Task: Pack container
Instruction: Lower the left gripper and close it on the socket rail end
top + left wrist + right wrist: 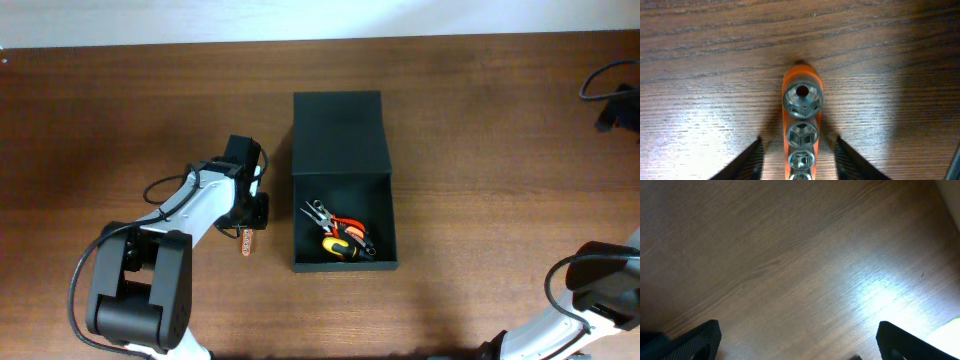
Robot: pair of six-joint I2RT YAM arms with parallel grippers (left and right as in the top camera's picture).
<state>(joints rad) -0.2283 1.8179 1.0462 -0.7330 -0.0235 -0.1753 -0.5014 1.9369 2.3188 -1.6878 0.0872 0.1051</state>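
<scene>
The container [296, 228] is a dark box in mid-table, its flap lid [338, 132] lying open behind it. Inside lie pliers with orange handles [347, 224] and a yellow-black tool [338, 247]. Left of the box an orange rail of metal sockets [801, 120] lies on the wood, also seen from overhead as a small orange strip [247, 241]. My left gripper [798, 144] straddles the rail, with bare wood showing between each finger and the rail. My right gripper [799, 326] hangs wide open over bare tabletop, holding nothing.
My right gripper and its black cable hang over the far right edge of the table. The right arm's base [600, 290] sits at the lower right corner. A pale wall edge [300, 20] runs along the back.
</scene>
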